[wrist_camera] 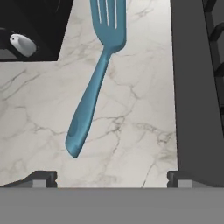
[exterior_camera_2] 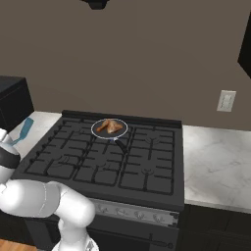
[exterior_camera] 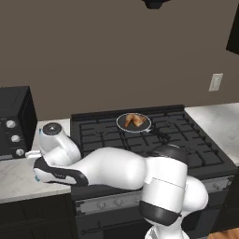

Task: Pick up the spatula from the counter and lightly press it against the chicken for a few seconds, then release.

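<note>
Jaws wide and empty, the gripper hovers over the teal spatula lying on the marble counter beside the stove, the pickup step apparently in hand, the next move likely a descent to close on its handle before reaching the chicken.

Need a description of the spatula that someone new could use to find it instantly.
Start at the black stove; on the marble counter to its left, between it and the black appliance, lies the spatula. It is the one teal thing there: slotted blade, long tapering handle.
</note>
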